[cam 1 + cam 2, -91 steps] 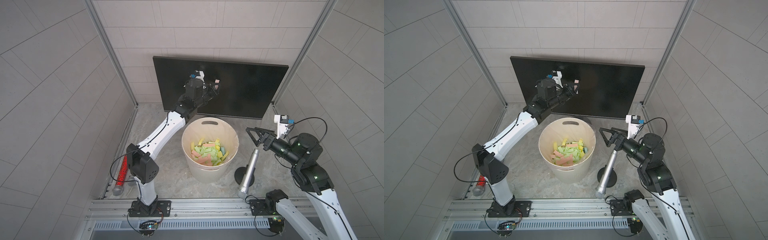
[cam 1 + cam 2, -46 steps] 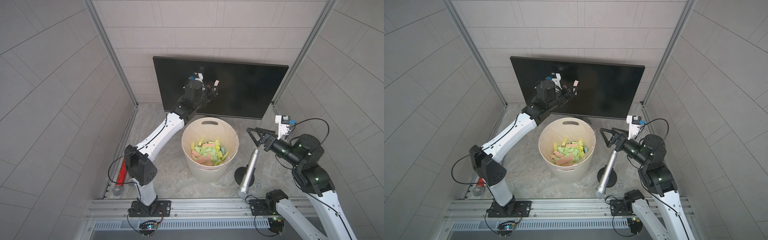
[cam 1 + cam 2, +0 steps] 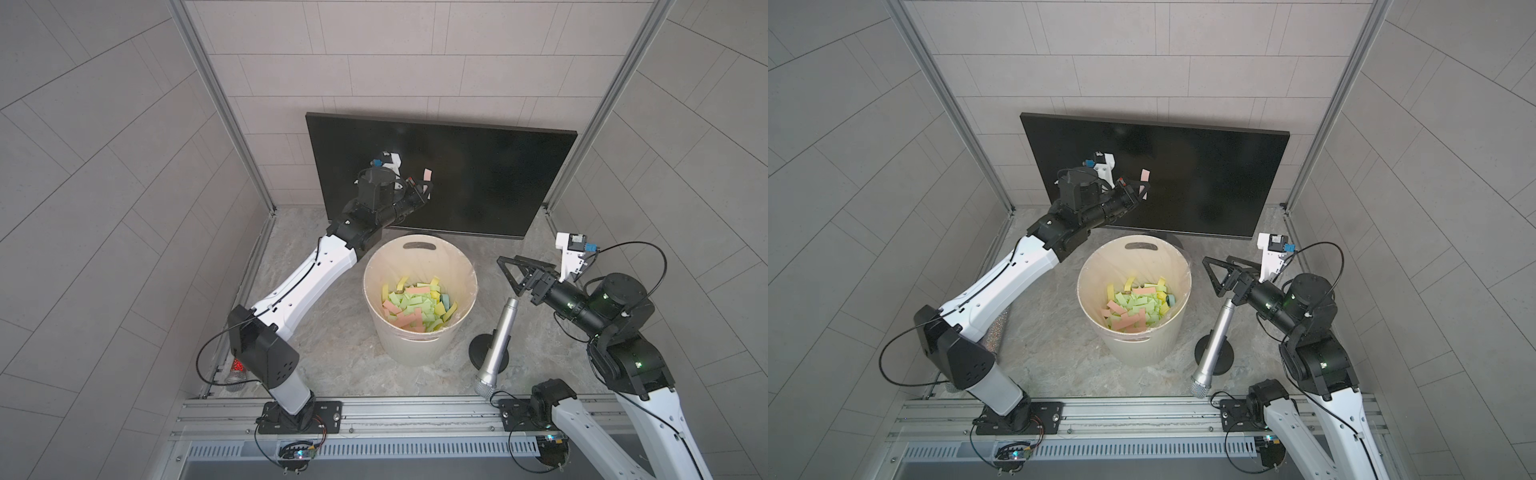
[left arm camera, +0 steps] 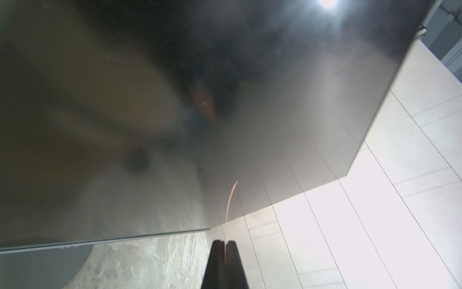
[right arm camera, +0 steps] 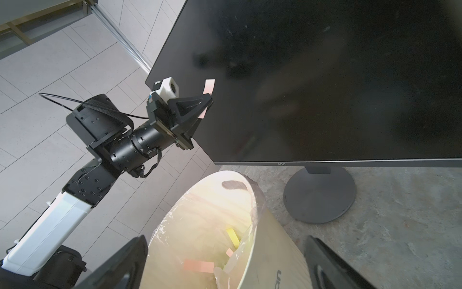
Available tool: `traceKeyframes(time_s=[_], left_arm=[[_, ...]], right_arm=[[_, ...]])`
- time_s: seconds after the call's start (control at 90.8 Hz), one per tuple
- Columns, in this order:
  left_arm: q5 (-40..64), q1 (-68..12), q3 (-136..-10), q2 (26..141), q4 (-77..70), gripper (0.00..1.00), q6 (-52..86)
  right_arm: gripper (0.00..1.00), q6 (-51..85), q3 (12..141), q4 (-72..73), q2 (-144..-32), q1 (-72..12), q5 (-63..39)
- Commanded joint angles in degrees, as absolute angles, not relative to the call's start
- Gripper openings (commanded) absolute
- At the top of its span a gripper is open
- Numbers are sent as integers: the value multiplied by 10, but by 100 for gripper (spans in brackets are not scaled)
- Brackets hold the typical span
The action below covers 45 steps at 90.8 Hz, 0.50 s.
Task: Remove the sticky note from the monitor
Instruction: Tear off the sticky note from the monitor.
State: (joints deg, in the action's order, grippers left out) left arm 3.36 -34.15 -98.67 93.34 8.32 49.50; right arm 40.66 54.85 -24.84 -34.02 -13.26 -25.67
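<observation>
Left tool [image 3: 427,192] clenched on the pink note [image 3: 427,174], right at the face of the monitor [image 3: 490,178].
Note sits just left of monitor centre, pinched at its lower part, with the free end curling up past the fingertips [image 4: 217,252]. Cannot tell if it touches the screen. Right tool [image 3: 508,276] spread wide and holding nothing, high before the monitor's right corner. Bucket [image 3: 419,347] of coloured notes stands on the table [image 3: 328,353] in front of the monitor.

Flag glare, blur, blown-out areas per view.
Left wrist: lamp glare and smeared reflections on the monitor, wall tiles blown out, sticky note a thin edge-on line. Right wrist: monitor sharp, bucket interior washed out, right gripper fingers blurred. Both top views: even light, sharp.
</observation>
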Motion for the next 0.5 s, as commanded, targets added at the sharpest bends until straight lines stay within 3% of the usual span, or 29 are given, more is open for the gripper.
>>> traceKeyframes(time_s=[0.0,0.484], left_arm=[[84,-345,-974,902,112,1,480],[166,-358,-862,758,267,3,376]], right_arm=[[100,397,555,-252,-336,-134,-246],[100,396,559,-260,-331,-133,-234]])
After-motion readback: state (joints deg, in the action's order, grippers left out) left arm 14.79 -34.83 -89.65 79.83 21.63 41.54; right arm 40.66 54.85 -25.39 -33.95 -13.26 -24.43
